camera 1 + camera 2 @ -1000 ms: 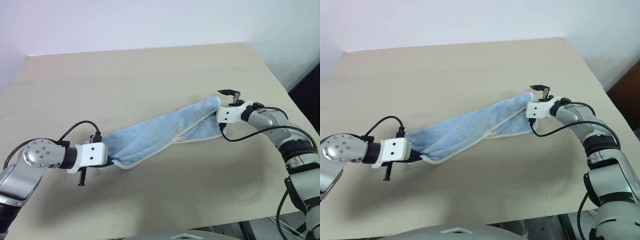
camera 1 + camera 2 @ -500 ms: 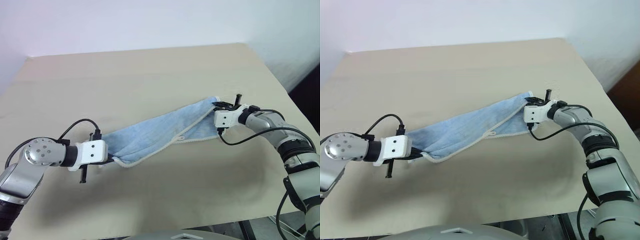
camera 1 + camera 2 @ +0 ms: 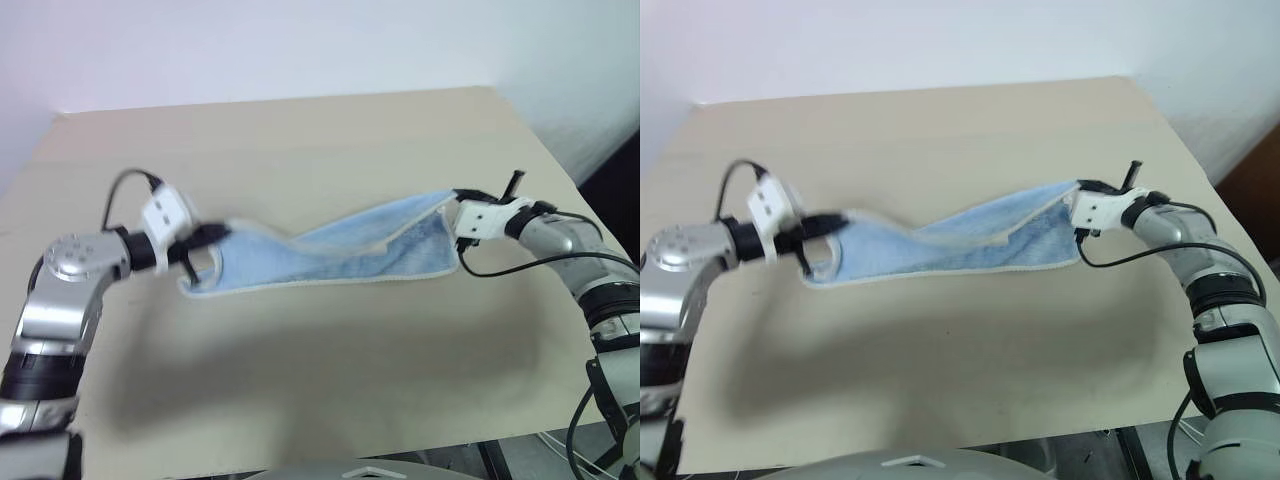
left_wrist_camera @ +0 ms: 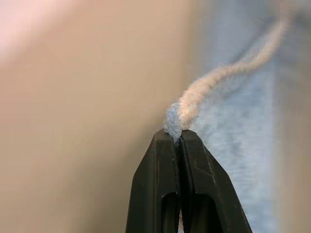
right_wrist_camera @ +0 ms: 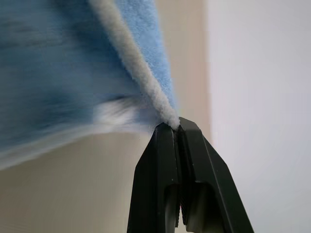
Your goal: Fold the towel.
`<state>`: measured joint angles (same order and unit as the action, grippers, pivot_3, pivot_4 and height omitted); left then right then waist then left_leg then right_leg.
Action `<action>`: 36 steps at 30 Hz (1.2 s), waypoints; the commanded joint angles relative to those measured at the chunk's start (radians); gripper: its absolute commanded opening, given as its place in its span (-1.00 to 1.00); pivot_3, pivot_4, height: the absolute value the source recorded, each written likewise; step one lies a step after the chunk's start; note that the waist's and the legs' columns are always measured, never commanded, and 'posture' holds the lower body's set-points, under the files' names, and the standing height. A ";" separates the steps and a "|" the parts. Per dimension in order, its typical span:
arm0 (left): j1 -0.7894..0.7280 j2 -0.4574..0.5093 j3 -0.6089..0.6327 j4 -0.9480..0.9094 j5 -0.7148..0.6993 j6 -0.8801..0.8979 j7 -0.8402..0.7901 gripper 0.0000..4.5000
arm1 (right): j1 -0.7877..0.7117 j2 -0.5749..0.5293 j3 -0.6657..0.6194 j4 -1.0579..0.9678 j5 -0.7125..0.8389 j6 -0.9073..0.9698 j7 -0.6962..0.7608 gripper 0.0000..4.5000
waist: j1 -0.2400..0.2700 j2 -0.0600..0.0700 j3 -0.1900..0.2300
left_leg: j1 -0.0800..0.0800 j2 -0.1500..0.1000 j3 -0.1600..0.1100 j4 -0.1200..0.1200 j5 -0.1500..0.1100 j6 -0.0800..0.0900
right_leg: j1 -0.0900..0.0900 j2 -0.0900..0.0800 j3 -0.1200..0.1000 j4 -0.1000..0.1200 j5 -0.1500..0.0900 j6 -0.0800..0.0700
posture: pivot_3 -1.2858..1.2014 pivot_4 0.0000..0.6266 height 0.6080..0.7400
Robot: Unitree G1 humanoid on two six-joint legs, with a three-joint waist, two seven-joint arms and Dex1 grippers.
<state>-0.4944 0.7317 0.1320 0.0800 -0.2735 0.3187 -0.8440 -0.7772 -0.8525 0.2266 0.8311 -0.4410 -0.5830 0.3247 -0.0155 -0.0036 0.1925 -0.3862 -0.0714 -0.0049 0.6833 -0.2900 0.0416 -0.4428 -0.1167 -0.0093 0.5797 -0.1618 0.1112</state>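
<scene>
I had the towel point(image 3: 330, 255) strung between both my grippers, over the middle of the table point(image 3: 300, 130), roughly halfway btw near and far edges. My left gripper point(image 3: 215, 234) was clamped tight on the towel's left end; in the left wrist view the two black fingers point(image 4: 163, 167) were pressed together w/ a pinch of blue terry and the cream border cord bunched right at the tips. My right gripper point(image 3: 452, 196) was likewise closed on the towel's right end; in the right wrist view its fingers point(image 5: 165, 160) met on the cream-white edge at a corner, blue cloth fanning away from them. Btw the two grips the towel sagged in a shallow curve, doubled lengthwise so that one layer lay over the other, w/ the cream stitched border point(image 3: 340, 283) running along the lower, nearer edge. The left end drooped in a small fold just below my left gripper, the border curling round it. The right end sat a bit farther back than the left, so the cloth ran slightly on the diagonal. A soft shadow lay on the tabletop on the near side of the towel. Couldn't make out the little loop. A black cable point(image 3: 510, 265) hung slack under my right wrist.
</scene>
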 commanded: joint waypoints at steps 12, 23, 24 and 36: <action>-0.626 -0.031 0.040 0.610 0.064 -0.240 0.119 -1.00 | -0.409 -0.070 -0.117 0.151 0.171 0.046 0.217 -0.99 | -0.005 -0.002 0.001 | -0.009 -0.001 0.002 -0.006 0.003 -0.005 | -0.009 0.000 0.001 -0.003 -0.001 0.001 | 0.03 -0.52 0.82; 0.119 0.189 0.133 -0.028 -0.159 0.004 -0.261 -1.00 | 0.382 -0.178 -0.298 -0.701 0.641 0.432 0.701 -0.99 | 0.006 -0.002 0.001 | -0.018 -0.001 0.002 0.001 -0.002 0.003 | -0.017 -0.003 0.002 0.001 -0.001 0.001 | 0.03 -0.52 0.82; 0.177 0.206 0.144 -0.059 -0.169 0.024 -0.277 -1.00 | 0.439 -0.189 -0.309 -0.743 0.660 0.458 0.721 -0.99 | 0.008 -0.002 0.001 | -0.017 -0.001 0.002 0.002 -0.003 0.004 | -0.017 -0.003 0.002 0.001 -0.001 0.001 | 0.03 -0.52 0.82; 0.320 0.281 0.191 -0.084 -0.169 0.074 -0.286 -1.00 | 0.498 -0.198 -0.320 -0.836 0.714 0.591 0.832 -0.99 | 0.001 -0.001 0.002 | 0.001 0.005 0.003 0.001 -0.003 -0.002 | -0.001 -0.001 0.002 -0.002 -0.003 -0.003 | 0.03 -0.52 0.82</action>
<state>-0.1568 1.0071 0.3085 -0.0136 -0.4583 0.4079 -1.1476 -0.2426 -1.0596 -0.0857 -0.0136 0.2874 0.0203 1.1735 -0.0149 -0.0048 0.1942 -0.3859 -0.0663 -0.0015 0.6847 -0.2933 0.0398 -0.4439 -0.1174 -0.0072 0.5779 -0.1643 0.1082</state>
